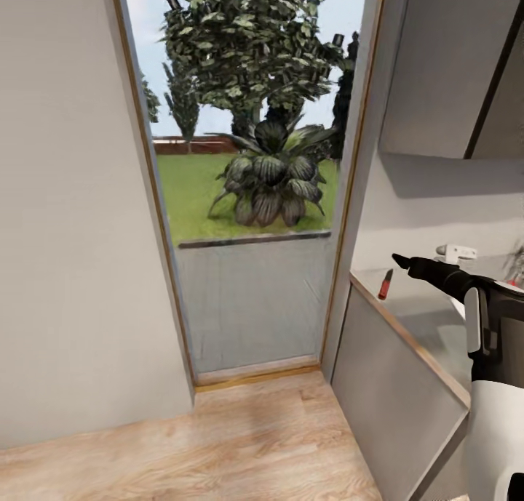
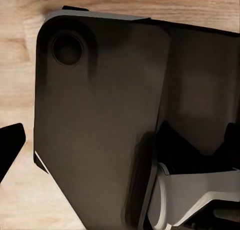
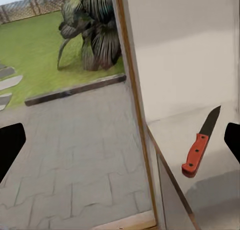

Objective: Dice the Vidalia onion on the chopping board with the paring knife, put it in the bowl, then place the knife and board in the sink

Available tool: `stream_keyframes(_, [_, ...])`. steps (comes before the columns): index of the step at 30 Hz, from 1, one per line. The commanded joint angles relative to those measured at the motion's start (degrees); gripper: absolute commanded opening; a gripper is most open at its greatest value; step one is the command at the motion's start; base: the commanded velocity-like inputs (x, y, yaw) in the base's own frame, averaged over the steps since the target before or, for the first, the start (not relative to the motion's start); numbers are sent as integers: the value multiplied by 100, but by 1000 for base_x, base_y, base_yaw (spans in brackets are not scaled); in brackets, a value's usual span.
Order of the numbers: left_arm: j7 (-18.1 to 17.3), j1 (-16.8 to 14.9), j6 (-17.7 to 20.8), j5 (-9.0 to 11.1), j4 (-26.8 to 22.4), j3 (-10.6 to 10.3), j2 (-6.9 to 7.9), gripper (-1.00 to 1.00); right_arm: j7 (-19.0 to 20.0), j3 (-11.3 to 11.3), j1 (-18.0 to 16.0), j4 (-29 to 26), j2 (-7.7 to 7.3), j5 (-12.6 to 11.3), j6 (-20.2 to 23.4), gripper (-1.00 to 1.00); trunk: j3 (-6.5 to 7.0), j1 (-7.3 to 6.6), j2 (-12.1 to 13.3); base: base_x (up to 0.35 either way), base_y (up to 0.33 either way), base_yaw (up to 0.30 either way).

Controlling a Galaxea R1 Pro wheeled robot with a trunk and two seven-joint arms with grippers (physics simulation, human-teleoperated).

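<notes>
Red-orange and slim, the paring knife's handle (image 3: 195, 155) is the part to take hold of: it looks rigid and light, with a matt grip, while the dark pointed blade is thin and should be left alone. Nearest in the head view, the right hand (image 1: 402, 262) reaches out over the bench (image 1: 407, 319); in the right wrist view its fingertips (image 3: 9, 145) stand wide apart, released and empty. Just beyond it the paring knife (image 1: 385, 284) lies flat near the bench's end, apart from the hand. The left hand (image 2: 120, 155) hangs released over the robot's dark base. Farther off, a doorway (image 1: 247, 195) opens onto a garden.
</notes>
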Motion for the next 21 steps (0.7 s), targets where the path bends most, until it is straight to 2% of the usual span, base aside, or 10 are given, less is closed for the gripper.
stream_keyframes(1, [-7,3,-5,3,-11,33,-2,100,37,-9,-8,-6,3,19,30,100,-5,3,-5,153,295,-272])
stream_keyframes(21, [-7,3,-5,1,-11,34,-2,100,22,-2,-8,7,11,23,30,100,-3,3,-5,166,293,-223])
